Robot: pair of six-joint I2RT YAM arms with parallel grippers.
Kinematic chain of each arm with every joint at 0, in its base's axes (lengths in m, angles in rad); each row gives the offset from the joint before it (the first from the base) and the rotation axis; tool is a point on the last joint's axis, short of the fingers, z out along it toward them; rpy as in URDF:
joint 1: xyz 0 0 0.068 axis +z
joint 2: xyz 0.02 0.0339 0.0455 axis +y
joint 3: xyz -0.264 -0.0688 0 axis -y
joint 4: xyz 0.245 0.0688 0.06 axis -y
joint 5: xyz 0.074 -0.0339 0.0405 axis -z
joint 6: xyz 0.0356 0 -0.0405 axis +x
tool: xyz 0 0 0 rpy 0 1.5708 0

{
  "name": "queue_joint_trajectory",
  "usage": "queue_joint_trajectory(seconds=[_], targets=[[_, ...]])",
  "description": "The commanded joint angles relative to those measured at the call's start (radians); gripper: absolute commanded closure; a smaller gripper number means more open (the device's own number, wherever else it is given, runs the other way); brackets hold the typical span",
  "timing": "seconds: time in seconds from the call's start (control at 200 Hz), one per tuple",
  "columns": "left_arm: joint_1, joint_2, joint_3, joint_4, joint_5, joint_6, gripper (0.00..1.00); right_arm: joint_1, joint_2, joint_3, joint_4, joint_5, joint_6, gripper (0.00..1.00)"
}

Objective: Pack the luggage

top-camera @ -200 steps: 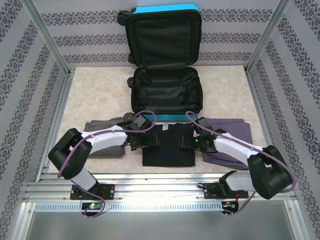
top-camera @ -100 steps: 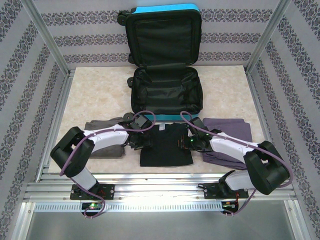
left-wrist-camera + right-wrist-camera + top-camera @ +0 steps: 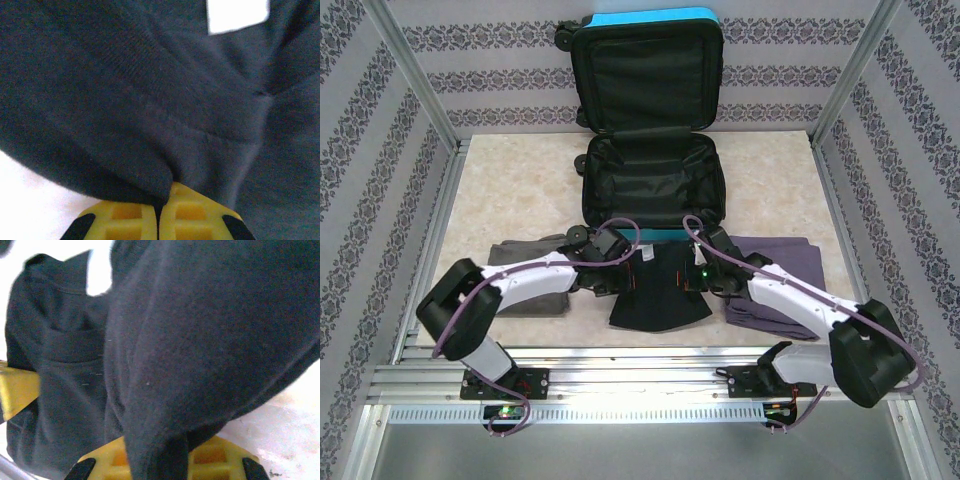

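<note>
Overhead view from behind 2 robot arms. Turquoise hard-shell luggage (image 3: pixel 650 180) lies open at the far middle of a pale marbled table (image 3: pixel 520 190). Its lid stands upright against the patterned back wall, and its black-lined lower half lies flat with nothing in it. Just in front of the luggage, a black garment (image 3: pixel 660 300) is lifted at its far edge and sags to the table at its near edge. The left gripper (image 3: pixel 625 280) clenches the garment's left side and the right gripper (image 3: pixel 688 278) clenches its right side. A grey folded garment (image 3: pixel 525 255) lies under the left arm. A purple-grey folded garment (image 3: pixel 785 262) lies under the right arm.

Left wrist view, close up: the left gripper (image 3: pixel 160 206) has its 2 yellow fingers pressed together – a fold of the black garment (image 3: pixel 150 100) is pinched between their tips. Bright white table shows at the lower left.

Right wrist view, close up: the right gripper (image 3: pixel 170 455) has its yellow fingers closed on a hanging fold of the black garment (image 3: pixel 200 330) – the cloth drapes over them. Pale table shows at the lower right.
</note>
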Motion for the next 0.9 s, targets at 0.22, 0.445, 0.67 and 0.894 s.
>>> queue_joint_trajectory(seconds=[0.22, 0.445, 0.67, 0.894], targets=[[0.006, -0.177, 0.204, -0.157, -0.093, 0.149, 1.00, 0.011, -0.083, 0.203, -0.095, -0.035, -0.068, 1.00], [0.060, -0.184, 0.329, -0.219, -0.105, 0.235, 1.00, -0.028, -0.030, 0.353, -0.055, -0.064, -0.097, 1.00], [0.130, -0.153, 0.409, -0.168, -0.133, 0.294, 1.00, -0.092, 0.115, 0.526, 0.017, -0.094, -0.115, 1.00], [0.213, -0.036, 0.533, -0.069, -0.141, 0.382, 1.00, -0.166, 0.322, 0.712, 0.062, -0.174, -0.130, 1.00]])
